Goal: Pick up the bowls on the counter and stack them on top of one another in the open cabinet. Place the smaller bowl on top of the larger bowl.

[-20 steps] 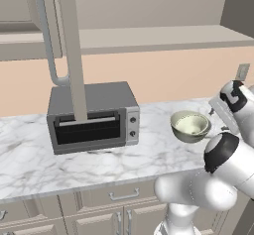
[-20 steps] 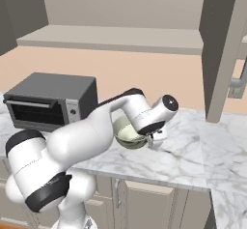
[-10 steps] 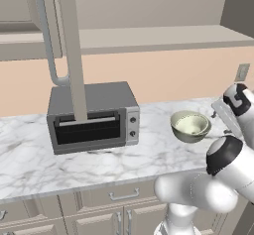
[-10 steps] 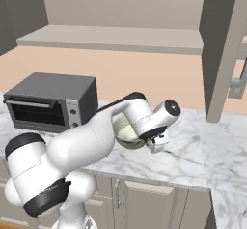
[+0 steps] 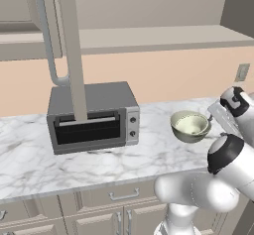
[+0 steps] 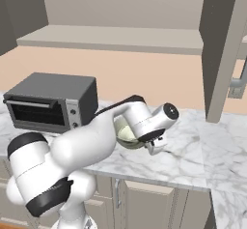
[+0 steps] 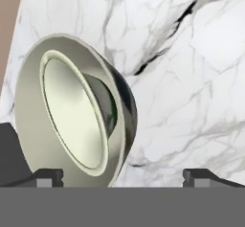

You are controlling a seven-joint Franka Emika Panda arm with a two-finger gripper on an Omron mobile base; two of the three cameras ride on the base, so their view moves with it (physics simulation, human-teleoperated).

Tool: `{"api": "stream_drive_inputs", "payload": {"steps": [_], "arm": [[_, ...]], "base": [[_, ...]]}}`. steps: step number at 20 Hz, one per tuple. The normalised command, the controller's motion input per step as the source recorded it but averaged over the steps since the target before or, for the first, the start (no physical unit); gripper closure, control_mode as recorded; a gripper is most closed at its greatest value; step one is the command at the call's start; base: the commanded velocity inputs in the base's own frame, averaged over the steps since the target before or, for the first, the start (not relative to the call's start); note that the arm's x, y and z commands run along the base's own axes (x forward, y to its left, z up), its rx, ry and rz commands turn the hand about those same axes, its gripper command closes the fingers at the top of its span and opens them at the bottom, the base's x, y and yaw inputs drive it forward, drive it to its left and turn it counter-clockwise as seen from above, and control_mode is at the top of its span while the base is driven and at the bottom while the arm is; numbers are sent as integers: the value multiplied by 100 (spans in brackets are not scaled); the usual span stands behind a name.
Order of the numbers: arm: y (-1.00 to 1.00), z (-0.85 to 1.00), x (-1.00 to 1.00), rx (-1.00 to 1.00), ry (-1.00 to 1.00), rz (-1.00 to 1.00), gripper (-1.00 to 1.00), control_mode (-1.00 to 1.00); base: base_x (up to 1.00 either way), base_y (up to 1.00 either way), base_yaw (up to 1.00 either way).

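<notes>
Marble counter [image 5: 114, 159] carried the bowl [image 5: 190, 126] beside the oven [image 5: 92, 116]. My hand [image 7: 122, 175] hung wide open near the bowl, holding nothing.

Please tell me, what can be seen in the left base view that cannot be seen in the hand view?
The left base view alone shows the grey toaster oven, the cabinet door with its loop handle, the shelf and the drawer fronts. The hand view alone shows what looks like a second rim nested inside the bowl. Both show that bowl resting on the marble counter.
</notes>
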Motion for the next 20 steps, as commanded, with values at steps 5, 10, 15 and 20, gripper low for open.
{"api": "stream_drive_inputs", "payload": {"steps": [5,10,15,20], "arm": [[9,-5,25,0,0,1,-100,-100],[0,-8,30,0,0,0,-100,-100],[0,-20,22,0,0,0,-100,-100],[0,-22,17,0,0,0,-100,-100]], "base": [[0,0,0],[0,0,0],[0,0,0],[0,0,0]]}}
